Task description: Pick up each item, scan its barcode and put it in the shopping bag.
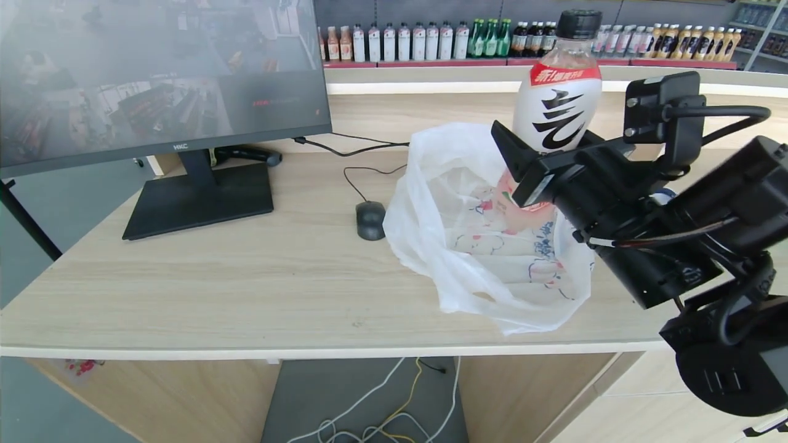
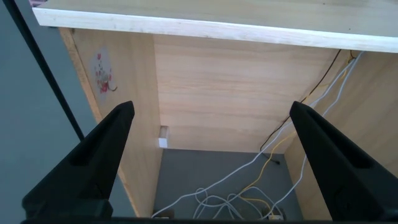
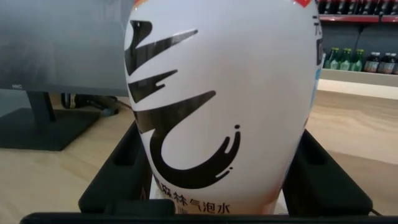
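Note:
A white drink bottle with black brush marks, a red band and a black cap is held upright above the white plastic shopping bag on the wooden counter. My right gripper is shut on the bottle, its black fingers on either side of the body. The bag lies open with printed packs visible through it. My left gripper hangs open below the counter's front edge, with nothing between its fingers.
A monitor on a black stand sits at the counter's back left, with a black handheld scanner behind the stand. A mouse lies just left of the bag. Cables lie under the desk.

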